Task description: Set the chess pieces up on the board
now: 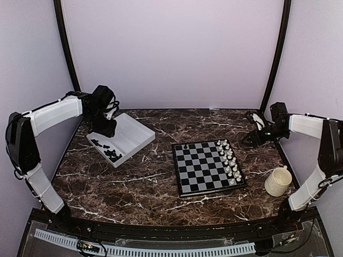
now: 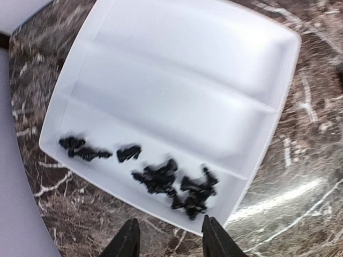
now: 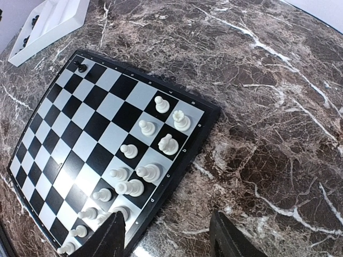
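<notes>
My left claw [image 2: 169, 240] hangs over the dark brown marble worktop [image 2: 289, 176], its two tips partly apart with nothing between them. Just ahead of the tips is the near rim of a white rectangular three-compartment plastic tray [image 2: 177, 80]. The tiny black plastic chess pieces [image 2: 171, 182] lie in loose clusters in the compartment closest to the claw.

My right claw [image 3: 166, 235] is spread wide and holds nothing, hovering above the worktop. Behind it, toward the arm's base, stands a cream ribbed cup [image 1: 278, 181]. Right in front of this claw is the small square chessboard of black and grey-white checks [image 3: 96, 123]. Tiny white chessmen [image 3: 144, 171] stand in two rows along the board edge nearest the claw. A lone black piece [image 3: 81, 67] stands near the board's farthest corner from the claw, and the tray lies beyond that.
</notes>
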Controlling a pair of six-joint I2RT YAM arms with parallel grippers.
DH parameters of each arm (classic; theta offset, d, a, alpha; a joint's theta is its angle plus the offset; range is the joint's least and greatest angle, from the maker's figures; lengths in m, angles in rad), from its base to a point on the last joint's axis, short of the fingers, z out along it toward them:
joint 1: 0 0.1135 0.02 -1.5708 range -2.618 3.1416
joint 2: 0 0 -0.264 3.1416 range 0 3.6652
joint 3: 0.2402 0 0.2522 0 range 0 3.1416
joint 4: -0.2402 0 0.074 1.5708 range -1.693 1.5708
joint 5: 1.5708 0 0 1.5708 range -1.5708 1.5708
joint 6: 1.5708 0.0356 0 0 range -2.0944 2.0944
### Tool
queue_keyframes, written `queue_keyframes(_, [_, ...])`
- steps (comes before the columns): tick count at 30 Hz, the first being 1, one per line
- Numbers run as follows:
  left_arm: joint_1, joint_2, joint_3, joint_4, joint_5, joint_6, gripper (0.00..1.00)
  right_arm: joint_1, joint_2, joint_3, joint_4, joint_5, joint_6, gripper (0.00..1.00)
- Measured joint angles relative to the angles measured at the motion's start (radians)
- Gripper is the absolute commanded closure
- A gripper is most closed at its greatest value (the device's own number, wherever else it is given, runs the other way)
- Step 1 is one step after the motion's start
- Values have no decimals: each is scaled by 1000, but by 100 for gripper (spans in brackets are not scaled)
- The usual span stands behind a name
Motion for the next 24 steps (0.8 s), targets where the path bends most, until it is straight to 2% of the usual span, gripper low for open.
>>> queue_keyframes(3, [110, 11, -78, -8, 0, 26, 53, 3, 8, 2, -5, -13, -6, 46])
queue_keyframes(8, [203, 78, -66, 10, 36, 117, 53, 5, 20, 2, -18, -18, -12, 47])
queue_keyframes(16, [249, 304, 62, 51, 0, 272, 54, 5, 24, 2, -24, -29, -15, 47])
queue_keyframes(24, [264, 333, 36, 89, -24, 430, 54, 5, 35, 2, -25, -44, -23, 47])
